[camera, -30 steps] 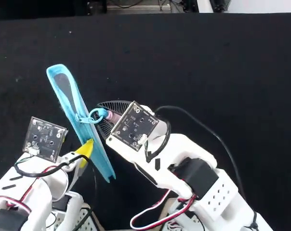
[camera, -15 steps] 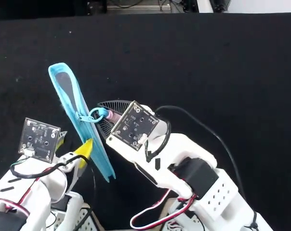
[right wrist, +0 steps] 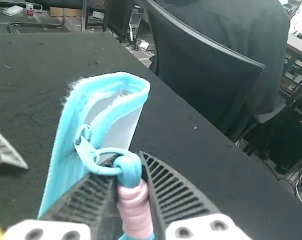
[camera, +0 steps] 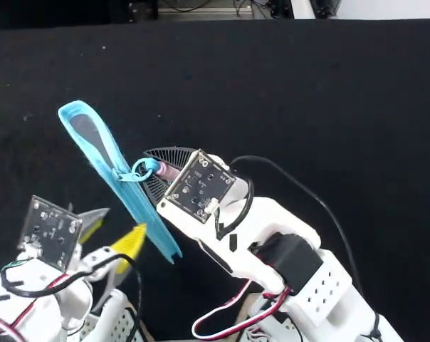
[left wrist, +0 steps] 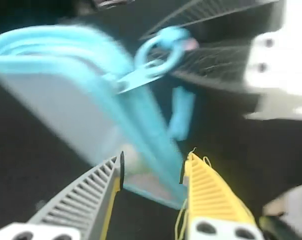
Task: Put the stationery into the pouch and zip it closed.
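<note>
The pouch (camera: 140, 214) is judged soft and is best gripped at its end by the spread left hand (left wrist: 156, 160); its pull tag (right wrist: 133, 197) is pinched by the right hand (right wrist: 128, 160).

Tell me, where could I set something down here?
Black table is bare across the far side and right of the blue pouch. Crowded near edge: left arm, right arm, its jaws gripping the pouch's zip pull.

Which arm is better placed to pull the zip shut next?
Right: the right gripper is shut on the zipper pull, while the left gripper is open near the other end of the pouch.
</note>
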